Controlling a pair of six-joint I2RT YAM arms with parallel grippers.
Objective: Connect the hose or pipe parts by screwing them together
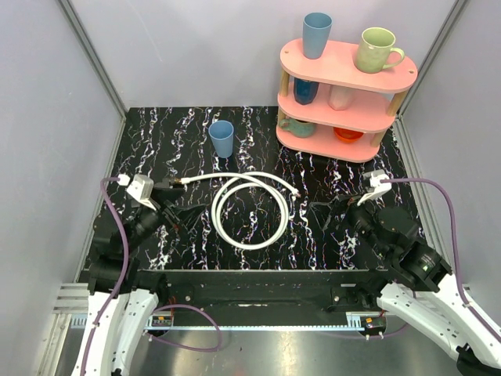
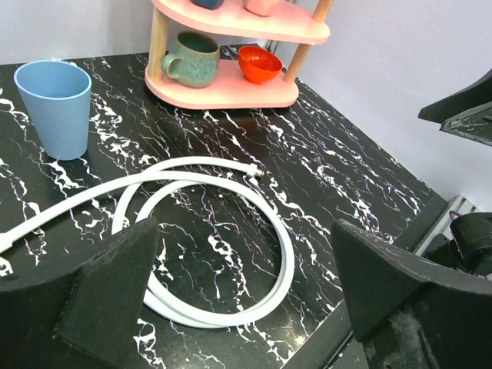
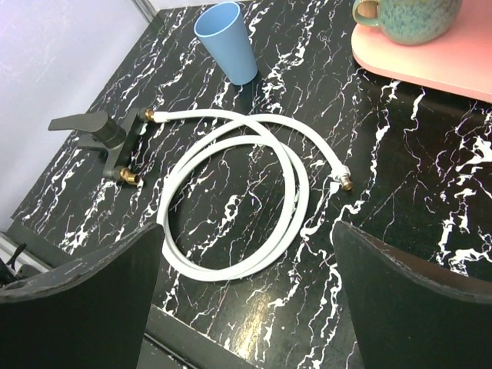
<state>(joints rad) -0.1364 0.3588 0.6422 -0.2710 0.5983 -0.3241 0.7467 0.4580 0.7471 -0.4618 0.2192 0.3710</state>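
The thin white flexible hose point(image 1: 249, 247) lies coiled mid-counter point(image 1: 337, 160), with one brass-tipped end point(image 1: 178, 182) at its 10 o'clock and the other end point(image 1: 296, 193) at 2 o'clock. The left tool point(image 2: 242, 231) and right tool point(image 3: 246, 231) both stand released, grasping nothing. It seems best to grip just behind each fitting and line up the threads before turning.

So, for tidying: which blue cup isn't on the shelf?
The light blue tapered tumbler standing on the black marbled table; the other blue cups sit on the pink three-tier shelf.
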